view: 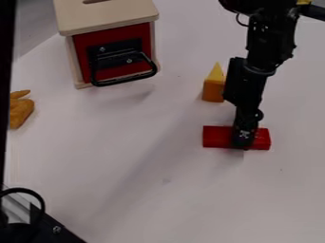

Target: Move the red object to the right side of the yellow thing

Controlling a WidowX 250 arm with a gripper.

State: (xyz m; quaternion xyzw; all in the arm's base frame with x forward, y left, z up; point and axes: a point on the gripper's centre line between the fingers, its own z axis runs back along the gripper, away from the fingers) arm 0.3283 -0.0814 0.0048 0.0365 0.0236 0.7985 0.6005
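Red block (218, 136) at yellow piece's (216, 74) five o'clock; grasping stage, gripper's (243, 138) hold can't be told; next, secure, shift toward three.

The red oblong block (217, 136) has a smooth, faintly glossy surface, like painted wood or plastic. The yellow-and-orange pointed block (213, 90) looks smooth and matt. Pale wood with a satin finish makes up the roof of the red-fronted wooden box (105, 21); its red front is smooth and painted, and its bent black handle (126, 81) has the sheen of coated metal. The black robot gripper (243, 141) is mostly matt, with small shiny spots. The white tabletop (152, 161) is smooth and matt. The orange-brown lumpy object (20, 113) has a dull surface.
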